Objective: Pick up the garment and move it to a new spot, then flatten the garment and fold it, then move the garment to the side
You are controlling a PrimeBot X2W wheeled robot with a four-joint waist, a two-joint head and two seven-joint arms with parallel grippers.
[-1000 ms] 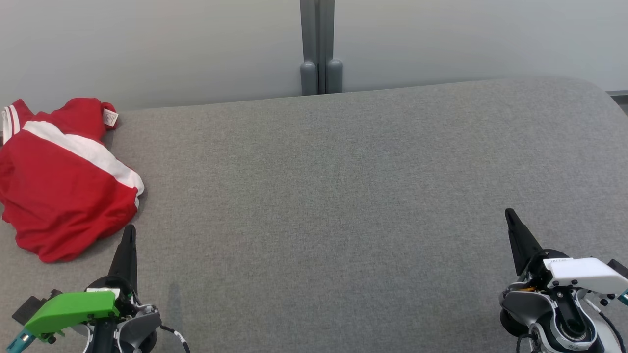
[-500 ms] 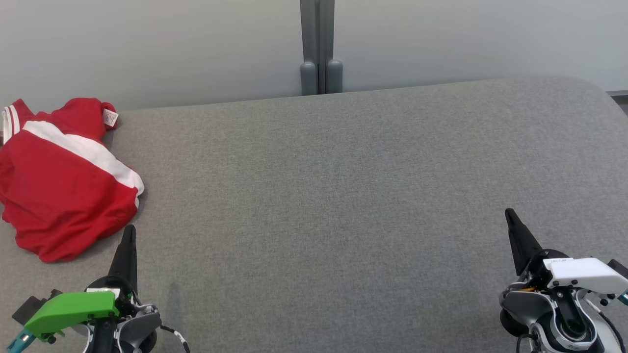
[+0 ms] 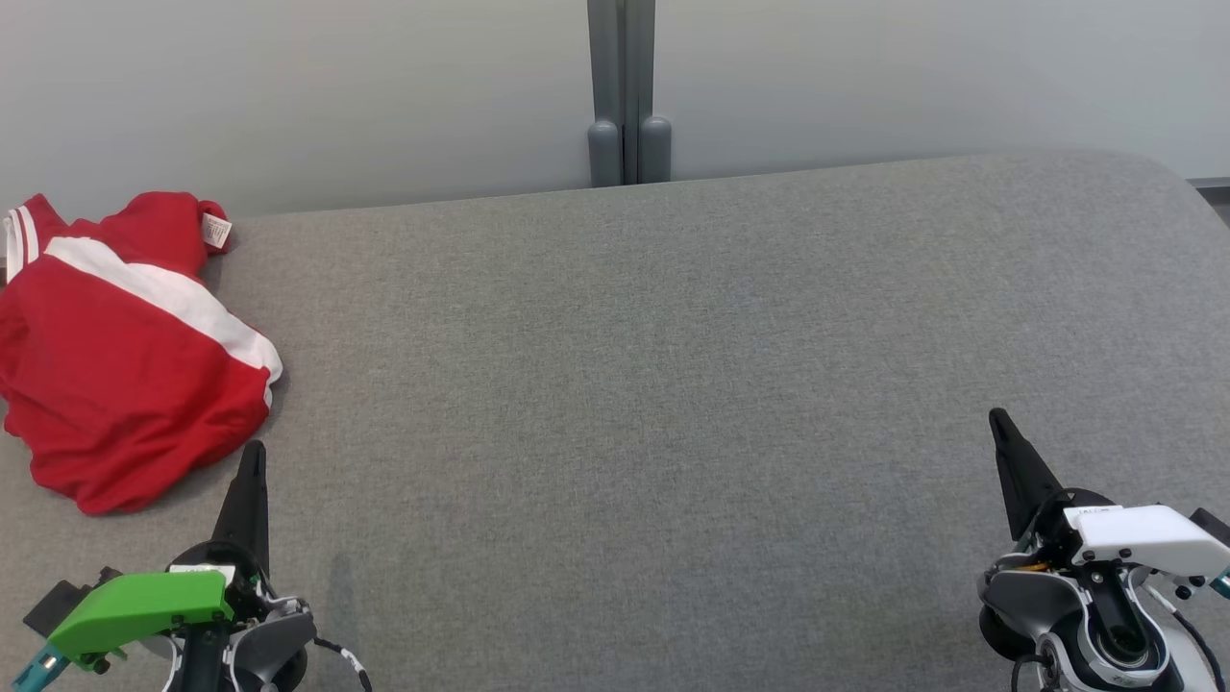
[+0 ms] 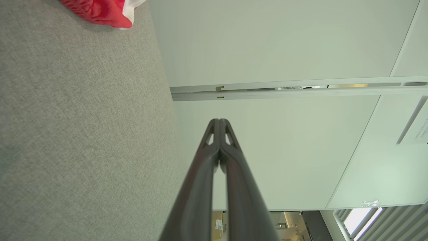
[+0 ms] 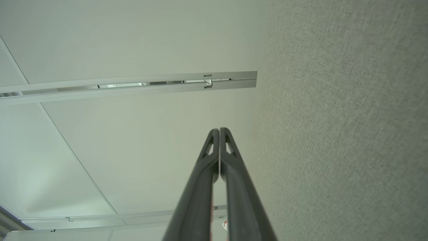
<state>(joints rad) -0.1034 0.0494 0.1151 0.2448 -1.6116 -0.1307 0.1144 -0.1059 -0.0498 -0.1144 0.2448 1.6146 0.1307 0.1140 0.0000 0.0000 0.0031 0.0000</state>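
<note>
The garment (image 3: 125,346) is red with a white stripe and a small white tag, lying rumpled at the far left of the grey fabric surface (image 3: 653,384) in the head view. A corner of the garment (image 4: 100,11) shows at the top left of the left wrist view. My left gripper (image 3: 253,452) sits at the lower left, just below and to the right of the garment's hem, apart from it, shut and empty (image 4: 219,121). At the lower right my right gripper (image 3: 997,418) is shut with nothing held (image 5: 219,130), far from the garment.
A pale wall runs behind the surface, with a grey vertical post (image 3: 625,91) at its middle. The surface's far right corner (image 3: 1153,168) is rounded. The wide grey expanse between the two grippers is bare fabric.
</note>
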